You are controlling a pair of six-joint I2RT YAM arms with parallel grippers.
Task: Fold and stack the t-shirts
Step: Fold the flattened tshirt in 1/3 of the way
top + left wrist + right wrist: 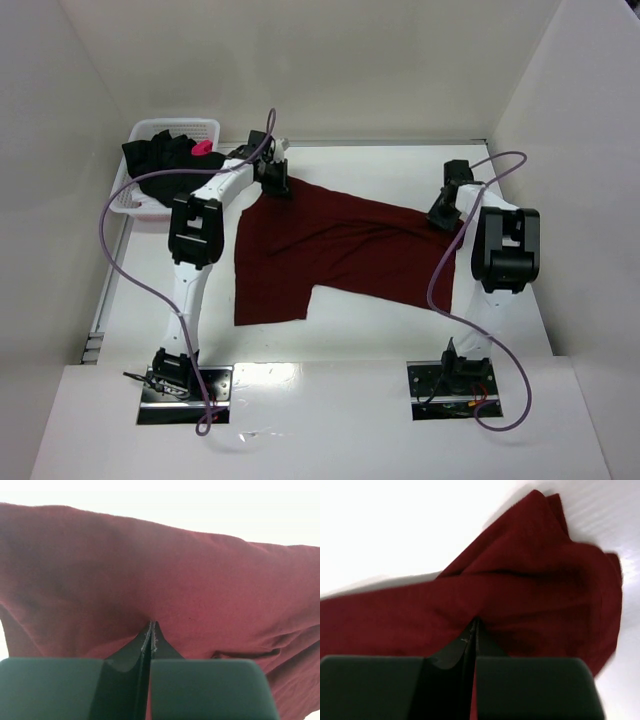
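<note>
The maroon t-shirt (330, 250) lies spread across the middle of the table, one sleeve reaching toward the near left. My left gripper (277, 186) sits at the shirt's far left corner, shut on the cloth; in the left wrist view the maroon t-shirt (165, 580) bunches at the closed left gripper (151, 625). My right gripper (441, 216) is at the shirt's far right edge, shut on the maroon t-shirt (520, 600) where the right gripper (476, 622) pinches a fold. The black t-shirt (160, 158) with a pink mark (201, 147) lies heaped in the basket.
A white mesh basket (210, 128) stands at the far left corner, next to the left arm's elbow. White walls close in the table on three sides. Purple cables loop from both arms over the table.
</note>
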